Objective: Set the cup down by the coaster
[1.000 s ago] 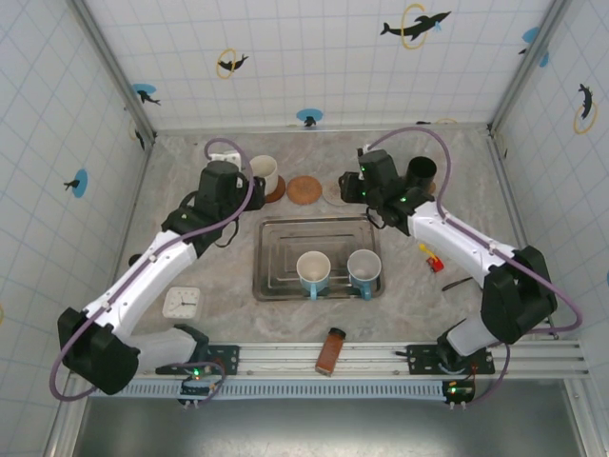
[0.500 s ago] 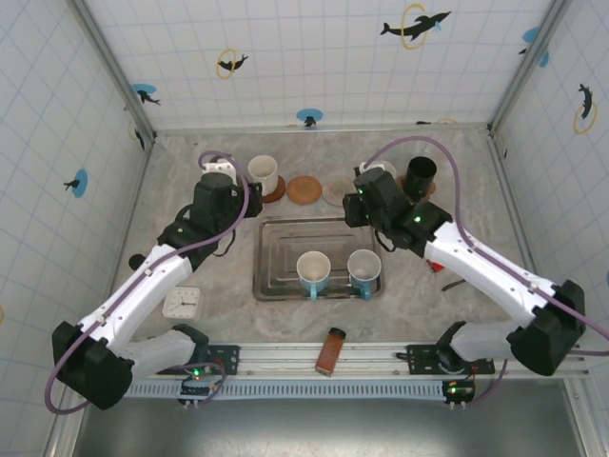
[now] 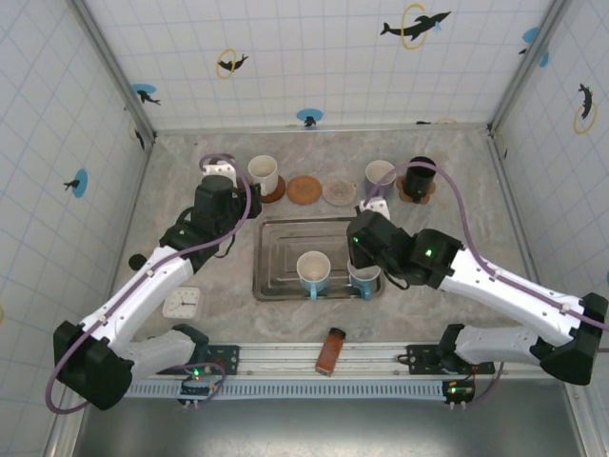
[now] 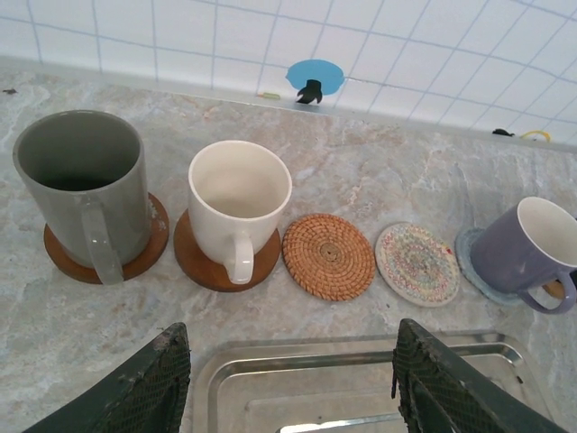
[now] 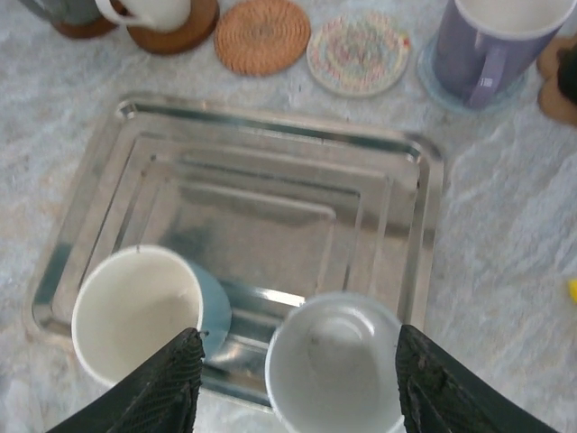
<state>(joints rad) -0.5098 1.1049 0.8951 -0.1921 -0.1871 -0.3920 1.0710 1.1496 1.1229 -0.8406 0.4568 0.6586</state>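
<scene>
The right pincer (image 5: 296, 383) has come from the coasters (image 5: 263, 34) and now hangs released over a blue cup (image 5: 334, 365) in the tray (image 5: 270, 171). The left pincer (image 4: 288, 379), also released, has drawn back slightly. The surface (image 3: 457, 181) is marbled, and the tiled walls (image 3: 285, 57) carry dolphin stickers (image 3: 416, 26).

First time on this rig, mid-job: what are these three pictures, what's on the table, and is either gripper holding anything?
Two robot arms, each ending in a two-finger gripper. The wide picture looks down from above; the other two come from wrist cameras. A metal tray holds a blue-sided cup and a second cup. Beyond it, a grey mug, white mug and purple mug sit on coasters; a woven coaster and a patterned coaster are bare. The left gripper and right gripper are open, holding nothing; the right hangs over the cups.
</scene>
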